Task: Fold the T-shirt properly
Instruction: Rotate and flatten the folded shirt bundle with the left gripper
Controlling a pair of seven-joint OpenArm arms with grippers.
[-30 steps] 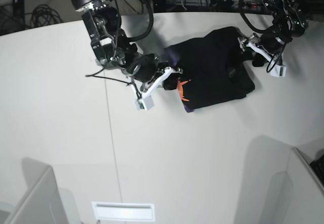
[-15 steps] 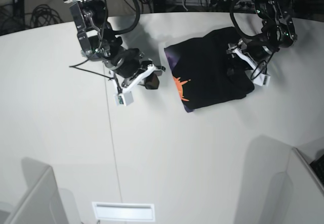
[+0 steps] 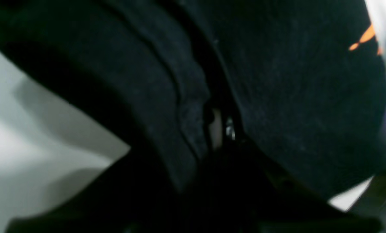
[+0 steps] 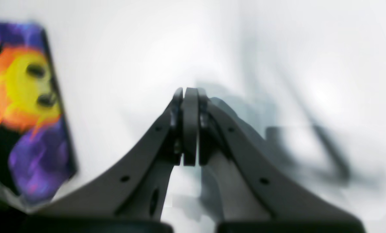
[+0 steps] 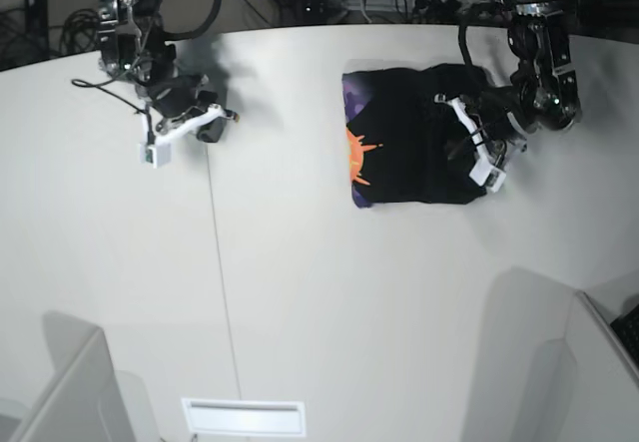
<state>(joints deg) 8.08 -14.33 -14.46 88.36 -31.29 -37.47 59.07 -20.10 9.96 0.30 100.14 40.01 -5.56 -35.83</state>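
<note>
The T-shirt point(image 5: 409, 153) lies folded on the white table, a black block with its purple and orange print along the left edge. In the left wrist view black cloth point(image 3: 293, 97) fills the frame, and folds bunch where my left gripper point(image 3: 219, 129) pinches them. From the base view the left gripper point(image 5: 457, 145) sits shut on the T-shirt's right edge. My right gripper point(image 5: 222, 118) is far to the left, off the shirt. Its fingers point(image 4: 189, 94) are shut on nothing above bare table. The printed edge point(image 4: 28, 106) shows at the left of that view.
A thin seam point(image 5: 215, 262) runs down the tabletop. Grey partitions stand at the front left point(image 5: 60, 382) and the front right point(image 5: 589, 362). A white slotted plate point(image 5: 243, 417) lies at the front edge. Cables hang behind the table's curved back edge.
My right arm has drawn back to the far left, away from the shirt. My left gripper has closed on the shirt's right edge. The shirt has turned and lies squarer.
</note>
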